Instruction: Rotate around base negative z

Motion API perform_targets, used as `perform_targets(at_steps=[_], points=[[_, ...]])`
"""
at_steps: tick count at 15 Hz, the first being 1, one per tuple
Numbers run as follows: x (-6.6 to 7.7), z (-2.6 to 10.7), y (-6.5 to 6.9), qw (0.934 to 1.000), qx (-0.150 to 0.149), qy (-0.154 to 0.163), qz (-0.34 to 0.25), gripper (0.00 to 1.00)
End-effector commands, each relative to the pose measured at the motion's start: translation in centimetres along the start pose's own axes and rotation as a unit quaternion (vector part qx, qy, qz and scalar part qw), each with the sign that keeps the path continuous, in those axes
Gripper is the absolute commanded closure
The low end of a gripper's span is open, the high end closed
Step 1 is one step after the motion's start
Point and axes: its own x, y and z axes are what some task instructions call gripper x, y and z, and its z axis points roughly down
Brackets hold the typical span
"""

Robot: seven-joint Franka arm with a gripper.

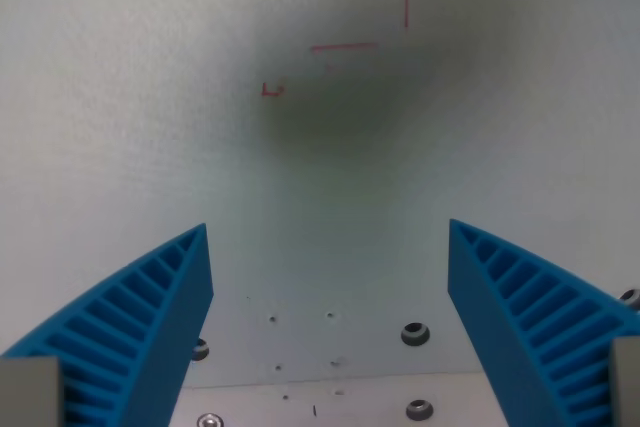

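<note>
My gripper (328, 232) is open and empty, with a wide gap between its two blue ribbed fingers (150, 317). One finger is at the wrist view's lower left, the other at the lower right. They hang over a pale white-green table surface (130, 97). Nothing lies between the fingers. A dark soft shadow (345, 87) falls on the surface ahead of the gripper.
Thin red lines (345, 46) and a small red mark (272, 90) are drawn on the surface near the top. A white plate edge with screws (414, 333) and small holes lies at the bottom between the fingers.
</note>
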Motion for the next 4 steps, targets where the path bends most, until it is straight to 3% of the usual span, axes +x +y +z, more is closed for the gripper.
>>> perform_targets(at_steps=[1, 4], points=[[0.03, -0.21, 0.02, 0.9964, 0.002, 0.002, 0.085, 0.00], [0.03, -0.21, 0.02, 0.9945, 0.002, 0.002, 0.105, 0.00]])
